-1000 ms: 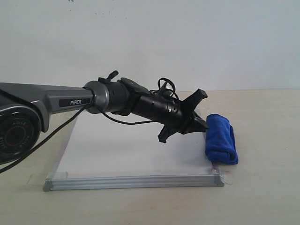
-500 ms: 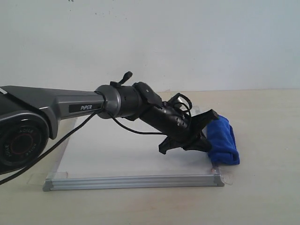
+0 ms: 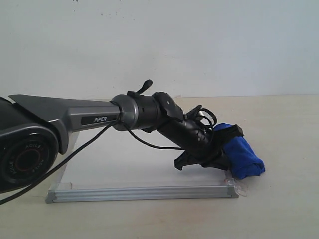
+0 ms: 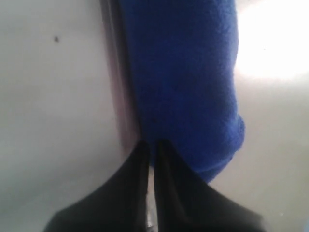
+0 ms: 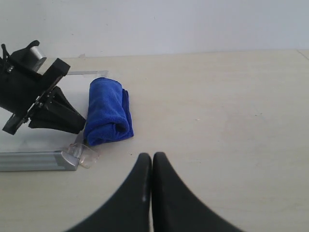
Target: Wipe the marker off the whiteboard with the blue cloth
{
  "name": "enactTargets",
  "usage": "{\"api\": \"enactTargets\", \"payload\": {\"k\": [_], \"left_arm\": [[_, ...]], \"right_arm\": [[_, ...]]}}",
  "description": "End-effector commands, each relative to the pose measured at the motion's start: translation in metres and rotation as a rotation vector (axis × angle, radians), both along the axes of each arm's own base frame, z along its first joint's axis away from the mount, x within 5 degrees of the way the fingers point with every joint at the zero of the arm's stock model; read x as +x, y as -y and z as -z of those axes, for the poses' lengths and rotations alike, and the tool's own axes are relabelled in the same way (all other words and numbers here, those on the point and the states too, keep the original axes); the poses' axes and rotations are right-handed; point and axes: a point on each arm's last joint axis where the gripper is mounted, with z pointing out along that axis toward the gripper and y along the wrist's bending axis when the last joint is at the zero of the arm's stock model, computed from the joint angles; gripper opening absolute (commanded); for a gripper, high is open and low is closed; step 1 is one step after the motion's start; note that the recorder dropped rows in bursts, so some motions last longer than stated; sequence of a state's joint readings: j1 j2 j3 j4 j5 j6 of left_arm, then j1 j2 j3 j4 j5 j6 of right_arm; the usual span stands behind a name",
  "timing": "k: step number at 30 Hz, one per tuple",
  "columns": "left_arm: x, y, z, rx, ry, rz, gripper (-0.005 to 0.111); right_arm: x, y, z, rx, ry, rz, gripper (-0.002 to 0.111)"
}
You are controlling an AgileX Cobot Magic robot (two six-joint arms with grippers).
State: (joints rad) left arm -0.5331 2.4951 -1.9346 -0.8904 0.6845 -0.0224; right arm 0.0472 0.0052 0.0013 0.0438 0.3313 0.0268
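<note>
The blue cloth (image 3: 247,158) lies as a thick roll on the table against the right edge of the whiteboard (image 3: 124,162), its near end skewed out to the right. My left gripper (image 3: 226,159) reaches across the board and is shut, its tips pressed into the cloth's board-side edge (image 4: 183,87); the right wrist view shows the same contact at the cloth (image 5: 108,113). No red marker lines show on the visible white surface; the arm hides part of it. My right gripper (image 5: 152,155) is shut and holds nothing, above bare table on the cloth's near right.
The board's silver frame (image 3: 139,193) runs along the front, with a clear tape tab (image 3: 242,188) at its right corner, just below the cloth. A pale wall stands behind the beige table (image 3: 284,199). The left arm's cable (image 3: 75,149) hangs over the board.
The left arm has stretched farther right and lower, bringing its gripper from above the board down against the cloth. The cloth's near end has been shoved rightward and it now lies skewed.
</note>
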Motion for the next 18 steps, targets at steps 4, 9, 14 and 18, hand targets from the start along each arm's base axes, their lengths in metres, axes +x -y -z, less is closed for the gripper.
{"api": "enactTargets", "payload": {"k": [4, 9, 14, 18], "left_arm": [[0.002, -0.025, -0.034, 0.138, 0.072, 0.115, 0.004], [-0.011, -0.032, -0.046, 0.282, 0.121, 0.286, 0.004], [-0.022, -0.039, -0.074, 0.306, 0.235, 0.353, 0.004], [-0.039, -0.053, -0.112, 0.316, 0.373, 0.393, 0.004]], "right_arm": [[0.000, 0.000, -0.001, -0.005, 0.012, 0.006, 0.000], [0.000, 0.000, -0.001, -0.005, 0.012, 0.006, 0.000], [0.000, 0.000, -0.001, -0.005, 0.012, 0.006, 0.000], [0.000, 0.000, -0.001, -0.005, 0.012, 0.006, 0.000]]}}
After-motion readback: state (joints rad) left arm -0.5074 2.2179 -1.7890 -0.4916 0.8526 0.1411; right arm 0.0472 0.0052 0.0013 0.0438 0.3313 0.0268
